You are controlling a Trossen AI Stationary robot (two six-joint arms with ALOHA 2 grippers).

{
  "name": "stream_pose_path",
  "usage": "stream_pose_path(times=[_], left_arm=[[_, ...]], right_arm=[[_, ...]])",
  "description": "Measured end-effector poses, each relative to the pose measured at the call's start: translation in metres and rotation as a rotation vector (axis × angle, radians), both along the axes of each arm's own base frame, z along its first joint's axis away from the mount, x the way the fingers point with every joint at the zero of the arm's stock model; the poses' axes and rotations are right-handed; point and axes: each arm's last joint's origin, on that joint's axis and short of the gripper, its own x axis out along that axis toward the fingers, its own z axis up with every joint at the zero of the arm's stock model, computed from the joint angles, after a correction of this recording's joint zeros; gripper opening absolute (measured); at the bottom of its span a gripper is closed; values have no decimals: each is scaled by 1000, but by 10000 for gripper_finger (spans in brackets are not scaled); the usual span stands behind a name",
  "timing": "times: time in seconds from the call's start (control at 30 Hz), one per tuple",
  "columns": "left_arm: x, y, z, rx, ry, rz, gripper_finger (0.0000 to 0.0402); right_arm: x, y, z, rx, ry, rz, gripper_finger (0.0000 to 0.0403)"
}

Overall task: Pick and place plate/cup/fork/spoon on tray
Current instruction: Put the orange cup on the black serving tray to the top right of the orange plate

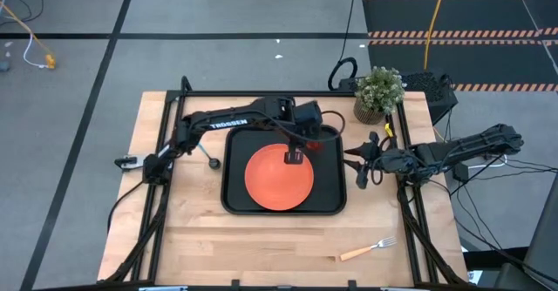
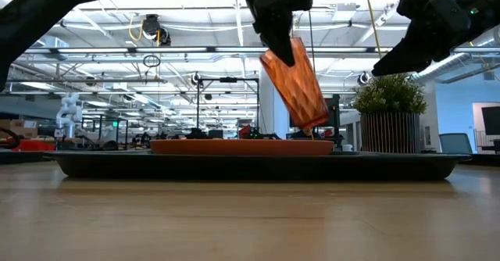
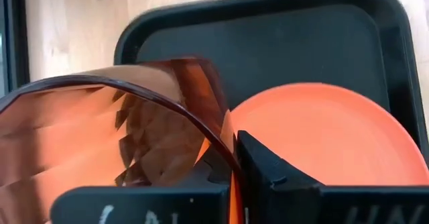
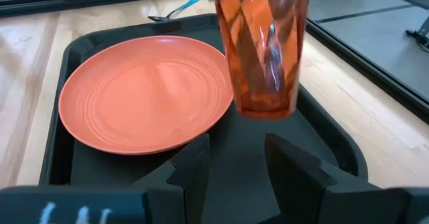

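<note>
White "TROSSEN" lettering marks the left arm (image 1: 228, 122); left hand (image 1: 294, 156) pinches the cup (image 2: 294, 81) above the tray's (image 1: 330, 191) upper-right part; right hand (image 1: 360, 162) spread.

The wooden table (image 1: 174, 239) bears the tray (image 1: 235, 199), fork (image 1: 366, 249), spoon (image 1: 212, 160) and plant (image 1: 379, 93).

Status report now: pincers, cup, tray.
Left pincer shut on ribbed amber tumbler, tilted above black rectangular tray. Right pincer open, waiting beside tray. Orange round plate already on tray. Nothing in the way.
</note>
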Motion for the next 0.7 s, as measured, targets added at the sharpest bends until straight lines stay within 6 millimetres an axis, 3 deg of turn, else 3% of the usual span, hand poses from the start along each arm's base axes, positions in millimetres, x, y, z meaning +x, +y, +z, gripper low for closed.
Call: stream_pose_path(times=[0.2,0.53,0.7], left_arm=[[10,-2,-9,8,-28,-17,14],[25,-2,-41,-7,15,-14,23],[27,-3,-44,-8,19,-14,29]], right_arm=[[0,0,-1,16,0,-7,139],[1,0,-5,37,33,-21,139],[1,0,-7,34,48,-21,139]])
